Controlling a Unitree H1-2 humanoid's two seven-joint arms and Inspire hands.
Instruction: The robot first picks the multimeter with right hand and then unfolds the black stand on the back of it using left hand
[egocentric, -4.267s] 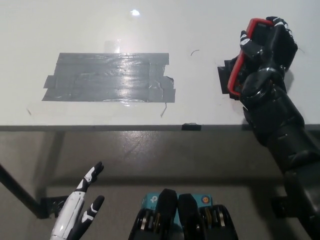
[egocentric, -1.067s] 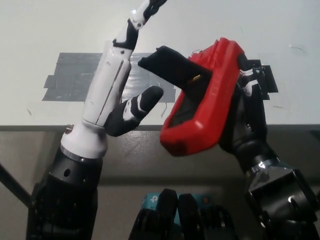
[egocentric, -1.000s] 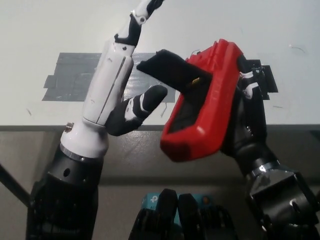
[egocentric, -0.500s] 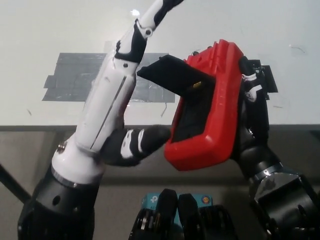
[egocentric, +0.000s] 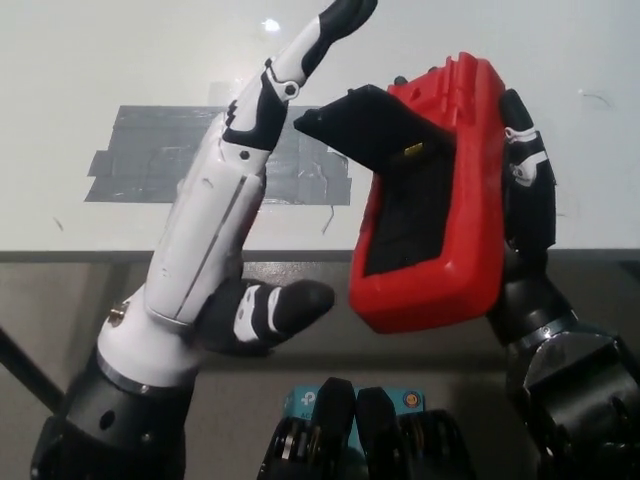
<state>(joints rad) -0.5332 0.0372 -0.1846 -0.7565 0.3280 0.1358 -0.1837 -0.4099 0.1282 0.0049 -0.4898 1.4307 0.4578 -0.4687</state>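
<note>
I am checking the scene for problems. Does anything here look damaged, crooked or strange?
Only the grey tape patch on the white table: strips overlap unevenly, with wrinkled, ragged ends. The multimeter, with its stand swung out, looks intact in the right hand.

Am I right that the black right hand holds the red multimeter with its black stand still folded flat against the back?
Not quite: the right hand does hold the multimeter, but the head view shows the black stand swung out from its back.
</note>
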